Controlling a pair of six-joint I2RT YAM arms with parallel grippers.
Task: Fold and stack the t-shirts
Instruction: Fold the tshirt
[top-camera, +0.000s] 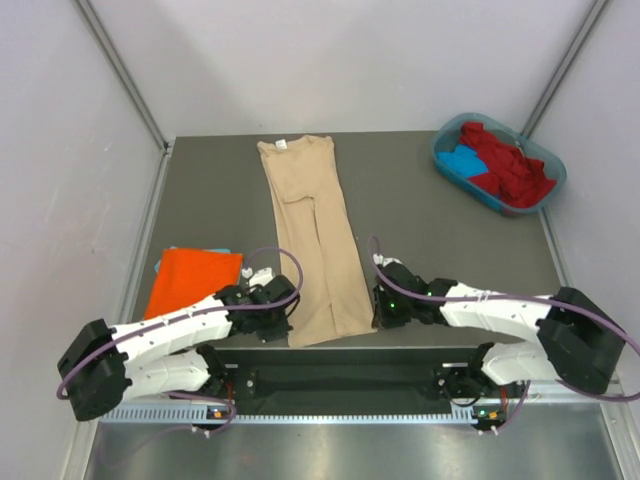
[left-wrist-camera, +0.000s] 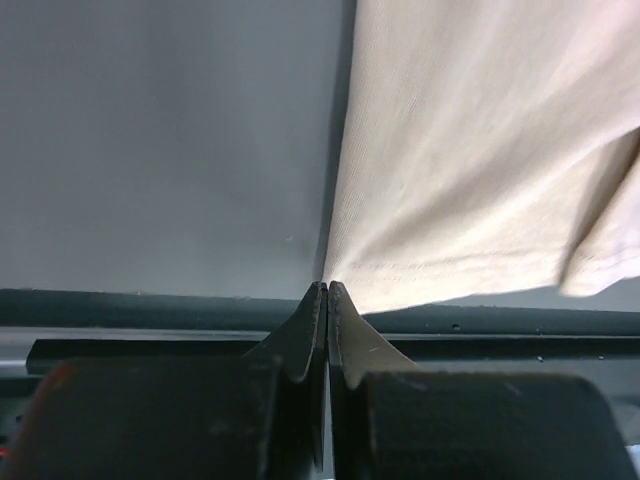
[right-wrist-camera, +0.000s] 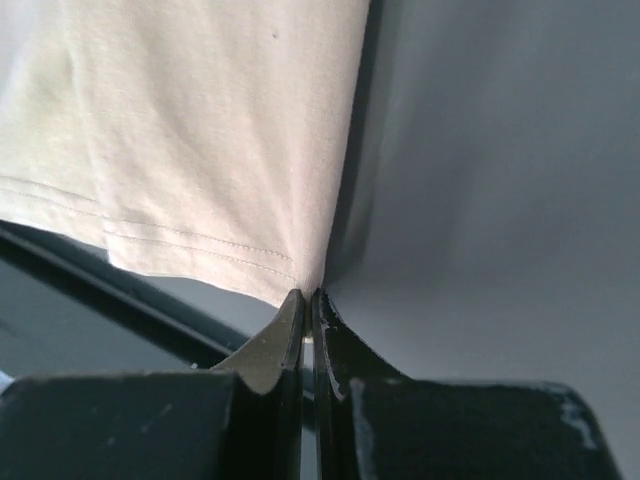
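A beige t-shirt lies in a long narrow strip down the middle of the table, neck label at the far end. My left gripper is shut on its near left hem corner; in the left wrist view the cloth pulls to a point at the closed tips. My right gripper is shut on the near right hem corner, where the stitched hem runs into the tips. A folded orange t-shirt lies at the left, on top of something blue.
A teal oval tub stands at the far right corner, holding crumpled red and blue t-shirts. The table's near edge and a dark rail run just on the near side of both grippers. Grey walls close in the left, right and back.
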